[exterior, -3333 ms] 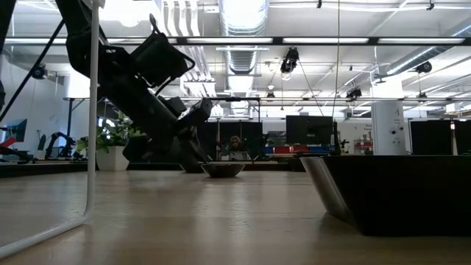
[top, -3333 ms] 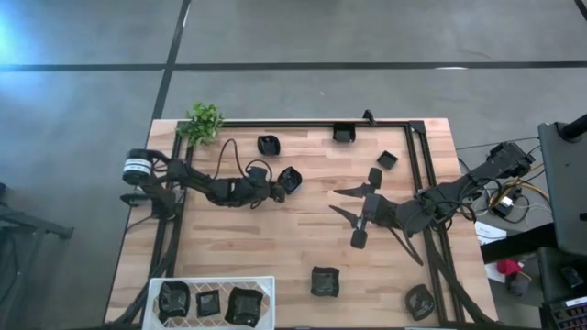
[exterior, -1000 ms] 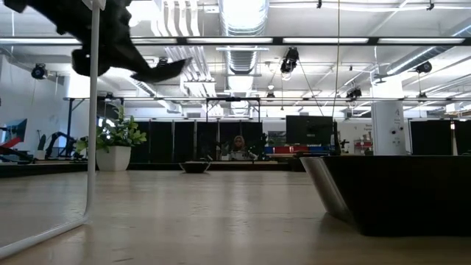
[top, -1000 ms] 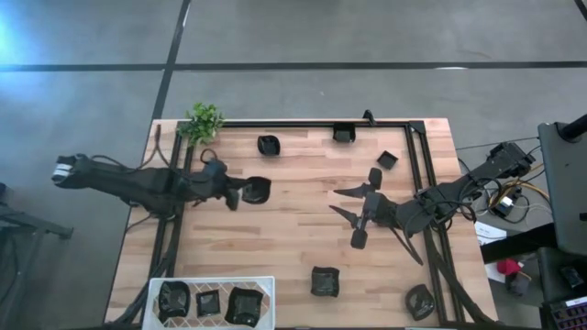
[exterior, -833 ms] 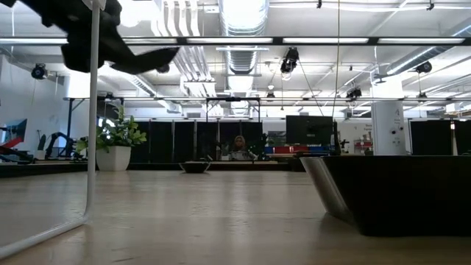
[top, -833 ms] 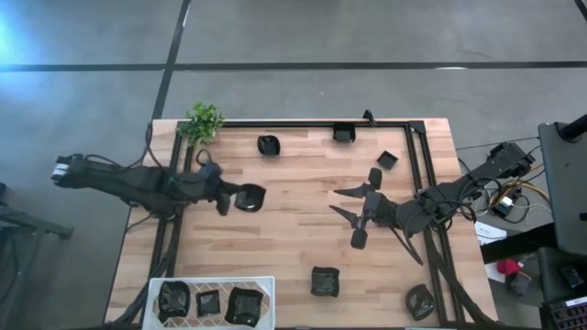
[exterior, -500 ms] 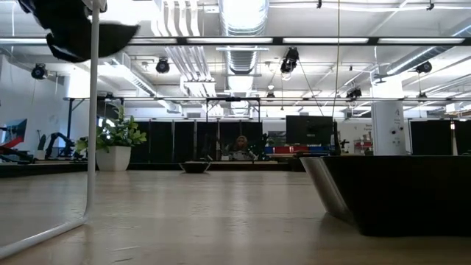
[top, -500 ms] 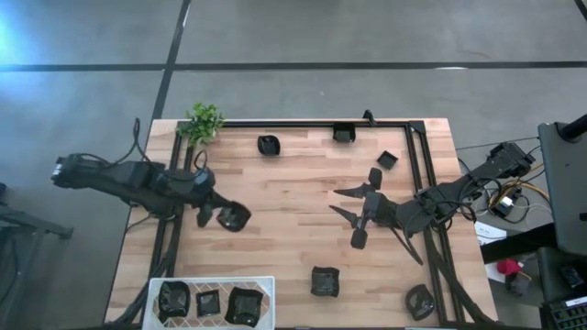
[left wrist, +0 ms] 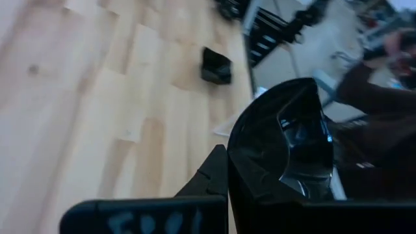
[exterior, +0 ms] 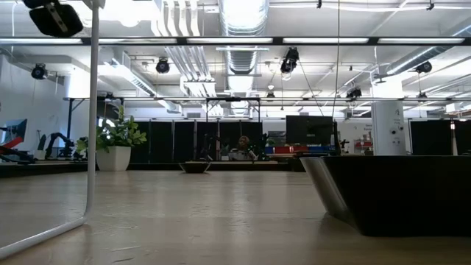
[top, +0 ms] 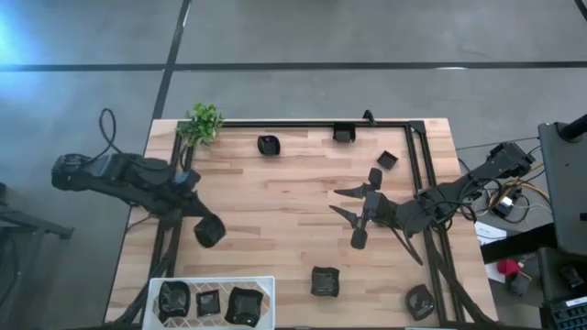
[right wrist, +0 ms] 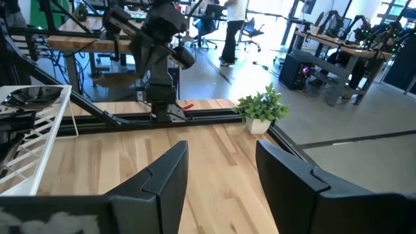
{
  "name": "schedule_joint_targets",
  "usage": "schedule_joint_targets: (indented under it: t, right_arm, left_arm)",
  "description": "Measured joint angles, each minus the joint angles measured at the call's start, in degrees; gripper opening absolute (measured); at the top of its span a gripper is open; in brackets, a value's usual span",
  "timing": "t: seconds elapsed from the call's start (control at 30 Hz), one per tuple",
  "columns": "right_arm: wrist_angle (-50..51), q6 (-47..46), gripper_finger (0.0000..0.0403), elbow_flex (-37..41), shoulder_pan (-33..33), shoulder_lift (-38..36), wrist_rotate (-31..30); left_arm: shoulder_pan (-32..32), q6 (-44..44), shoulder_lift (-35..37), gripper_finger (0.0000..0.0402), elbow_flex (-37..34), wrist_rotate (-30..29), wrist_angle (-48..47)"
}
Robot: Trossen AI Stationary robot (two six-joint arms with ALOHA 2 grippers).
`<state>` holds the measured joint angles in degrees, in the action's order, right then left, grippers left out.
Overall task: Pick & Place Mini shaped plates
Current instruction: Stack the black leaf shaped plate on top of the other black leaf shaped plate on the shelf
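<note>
My left gripper (top: 202, 225) hangs above the table's left near part, just beyond the white tray (top: 211, 280), shut on one glossy black mini plate (top: 210, 232). The low view shows it high at the top left (exterior: 55, 18), and the plate (left wrist: 283, 146) shows right of the middle in the left wrist view. My right gripper (top: 335, 201) is open and waits over the table's right middle, next to a plate (top: 374, 176). Other plates lie flat on the wood (top: 267, 145), (top: 344, 134), (top: 387, 159), (top: 324, 280), (top: 420, 301). Three plates lie in the tray. My left gripper pinches the plate by its rim (left wrist: 233, 179). One finger (left wrist: 211, 175) shows against the plate's outer side; the other shows against its inner side. The fingers slant down from the table's left. The plate is lifted clear of the table and tilted on edge.
A small green plant (top: 204, 121) stands at the far left corner. A black frame rail (top: 312, 123) runs along the far edge and down both sides. The tray's white wire leg (exterior: 92, 110) and a large dark dish (exterior: 397, 191) stand close in the low view.
My left gripper has carried the plate from the table's left middle toward the near left, toward the white tray, rising and turning more downward. The plate has come into the hold and has tipped from nearly level to on edge.
</note>
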<state>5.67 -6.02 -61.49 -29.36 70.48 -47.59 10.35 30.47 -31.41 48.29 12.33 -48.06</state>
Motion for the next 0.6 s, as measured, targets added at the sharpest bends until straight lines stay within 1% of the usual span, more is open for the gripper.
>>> schedule_joint_targets:
  t: [0.13,0.3,0.4,0.6]
  right_arm:
    - [0.0,0.0,0.0178,0.0,0.0,0.0,-0.02]
    - [0.0,-0.09,0.0178,0.0,0.0,0.0,0.0]
    - [-0.02,-1.46,0.0178,0.0,0.0,0.0,-0.02]
    - [0.02,-3.66,0.0178,0.0,0.0,0.0,0.0]
  left_arm:
    - [0.06,0.07,0.1,0.0,0.17,5.07,-2.27]
    - [0.88,0.14,0.08,0.0,0.22,8.38,-4.42]
    - [1.79,0.12,0.06,0.0,0.22,9.58,-4.48]
    - [4.46,0.0,-0.79,0.0,0.22,10.16,-4.96]
